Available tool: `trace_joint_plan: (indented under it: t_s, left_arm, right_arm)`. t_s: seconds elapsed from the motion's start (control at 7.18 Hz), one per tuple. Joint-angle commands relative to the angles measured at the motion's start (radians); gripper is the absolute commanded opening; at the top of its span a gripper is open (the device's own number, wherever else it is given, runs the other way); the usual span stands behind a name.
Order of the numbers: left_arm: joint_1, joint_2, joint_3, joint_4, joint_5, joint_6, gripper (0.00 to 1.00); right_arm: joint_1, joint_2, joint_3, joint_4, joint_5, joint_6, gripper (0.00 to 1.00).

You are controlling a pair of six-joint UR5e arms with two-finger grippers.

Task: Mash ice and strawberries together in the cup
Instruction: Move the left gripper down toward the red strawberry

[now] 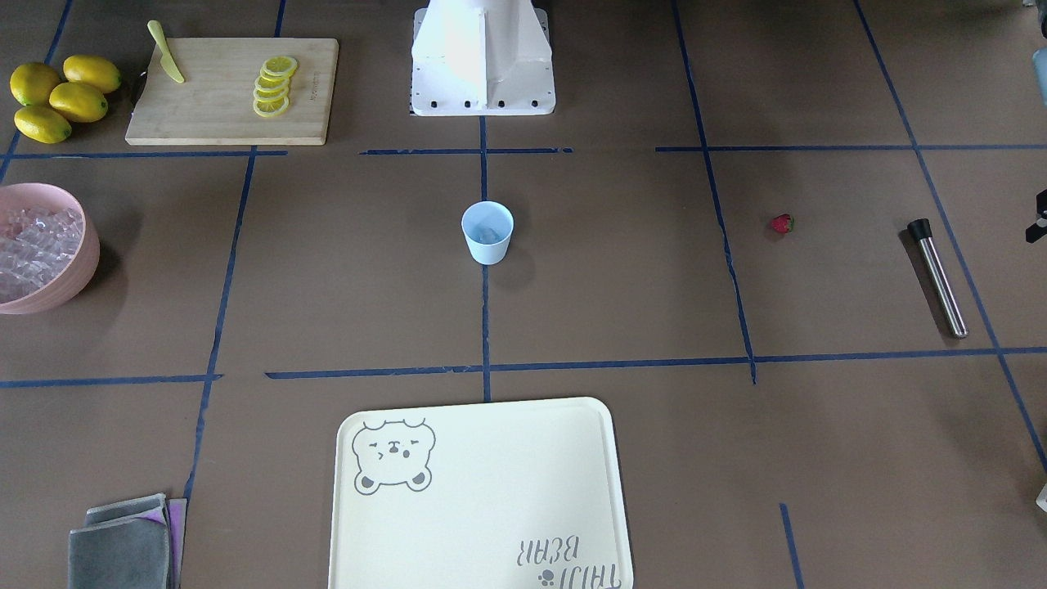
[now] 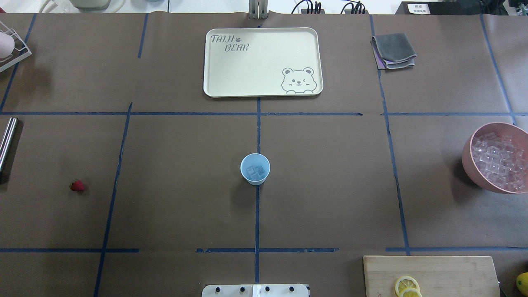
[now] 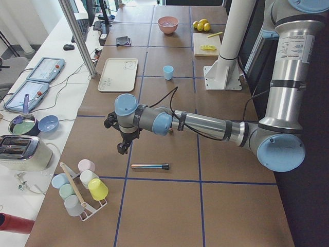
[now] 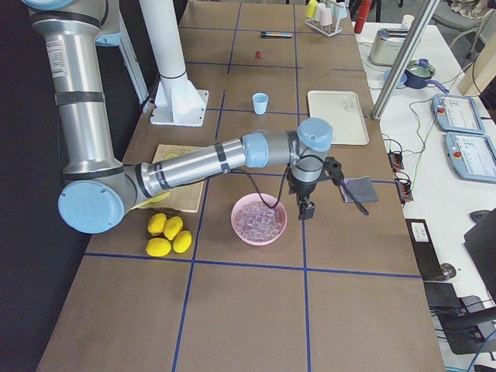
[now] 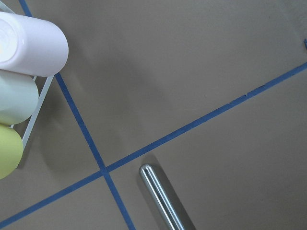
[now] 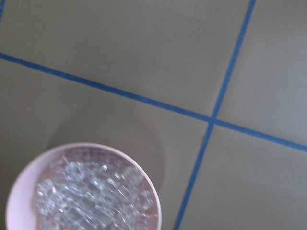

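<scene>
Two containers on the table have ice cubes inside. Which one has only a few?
The small pale blue cup: only a few cubes lie in it, whereas the large pink bowl holds many.

Silver arms (image 3: 205, 123), pale-blue joint caps (image 3: 126, 105)

Bear tray (image 2: 255, 66), lemons (image 1: 78, 101), cutting board (image 1: 213, 106), folded cloths (image 2: 392, 50).

The desk (image 2: 330, 185) is covered with brown paper, and blue tape lines (image 2: 185, 113) divide it into squares. Beside the desk stands a long white bench (image 3: 46, 108) with two flat control panels (image 3: 45, 69). A slanted metal pole (image 3: 77, 36) rises at the desk's edge. The light is even.
</scene>
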Motion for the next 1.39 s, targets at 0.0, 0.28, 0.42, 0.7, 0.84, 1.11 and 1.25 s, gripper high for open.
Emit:
trace_joint_plan:
  t_s: [0.0,0.28,0.42,0.7,0.84,1.11,1.25]
  left_arm:
    - [0.064,0.007,-0.044,-0.026,0.001,-0.084,1.00]
    - [0.180,0.047,-0.155,-0.027,0.013,-0.340,1.00]
    - [0.246,0.082,-0.208,-0.030,0.015,-0.447,1.00]
    - [0.379,0.148,-0.239,-0.138,0.114,-0.654,1.00]
    - [0.474,0.172,-0.236,-0.275,0.158,-0.813,1.00]
    - [0.622,0.182,-0.230,-0.331,0.305,-0.934,1.00]
    - [0.654,0.180,-0.224,-0.333,0.341,-0.938,1.00]
  right_arm:
    - [0.063,-0.131,0.001,0.040,-0.005,-0.033,1.00]
    - [0.063,-0.131,0.000,0.049,-0.005,-0.026,1.00]
    - [0.063,-0.131,0.003,0.049,-0.005,-0.014,1.00]
    - [0.063,-0.133,0.003,0.049,-0.004,-0.010,1.00]
    - [0.063,-0.134,0.004,0.049,-0.004,-0.010,1.00]
    - [0.063,-0.134,0.003,0.049,-0.004,-0.010,1.00]
    - [0.063,-0.134,0.003,0.049,-0.004,-0.010,1.00]
